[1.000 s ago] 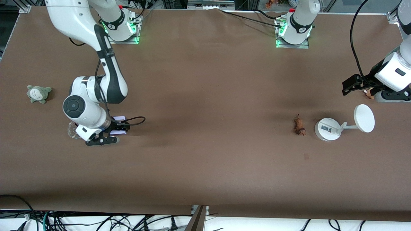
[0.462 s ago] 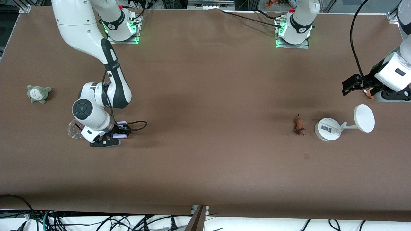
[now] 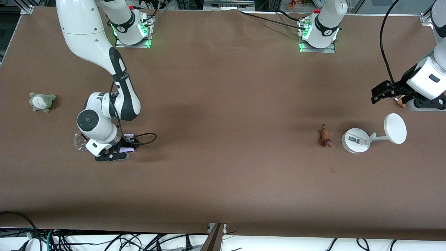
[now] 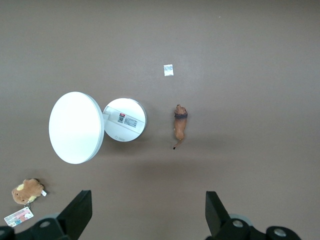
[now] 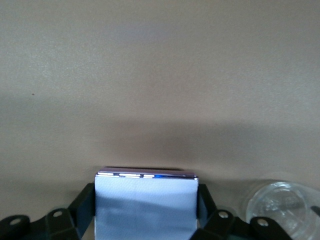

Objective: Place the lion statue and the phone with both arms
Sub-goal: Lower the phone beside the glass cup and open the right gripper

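Observation:
The phone (image 3: 127, 149) is a pale lavender slab held between the fingers of my right gripper (image 3: 120, 148), low over the table near the right arm's end. In the right wrist view the phone (image 5: 146, 207) fills the space between the black fingers (image 5: 85, 200), with its shadow on the table. The lion statue (image 3: 324, 136) lies alone on the table beside the white stand; it also shows in the left wrist view (image 4: 179, 127). My left gripper (image 3: 379, 92) hangs open and empty high over the left arm's end of the table, its fingertips (image 4: 80, 206) wide apart.
A white round stand (image 3: 354, 140) with a disc (image 3: 395, 128) stands by the lion. A brown plush with a tag (image 4: 27, 190) lies under the left arm. A clear round cup (image 3: 80, 141) sits beside the right gripper. A grey-green plush (image 3: 41, 101) lies toward the right arm's end.
The right arm shifted slightly with the phone in its gripper, first toward the front camera and the table's middle, then a little back. The left arm has not moved.

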Controlling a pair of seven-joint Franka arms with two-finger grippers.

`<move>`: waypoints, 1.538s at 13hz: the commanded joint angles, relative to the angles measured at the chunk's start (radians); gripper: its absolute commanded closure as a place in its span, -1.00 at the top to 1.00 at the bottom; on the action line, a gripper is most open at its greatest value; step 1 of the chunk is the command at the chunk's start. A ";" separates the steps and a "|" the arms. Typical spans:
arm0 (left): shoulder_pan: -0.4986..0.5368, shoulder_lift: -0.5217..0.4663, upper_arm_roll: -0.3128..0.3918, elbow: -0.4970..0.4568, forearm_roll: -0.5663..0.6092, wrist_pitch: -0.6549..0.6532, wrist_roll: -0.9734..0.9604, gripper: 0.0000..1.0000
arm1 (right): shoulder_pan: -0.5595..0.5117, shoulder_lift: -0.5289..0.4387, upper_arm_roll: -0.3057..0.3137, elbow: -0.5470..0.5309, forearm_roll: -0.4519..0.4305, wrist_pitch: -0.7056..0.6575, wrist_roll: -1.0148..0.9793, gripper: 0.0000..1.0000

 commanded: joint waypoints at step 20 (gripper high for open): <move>0.004 -0.006 0.000 -0.004 -0.024 -0.003 0.009 1.00 | -0.011 -0.268 -0.146 0.711 -0.005 -1.342 0.124 1.00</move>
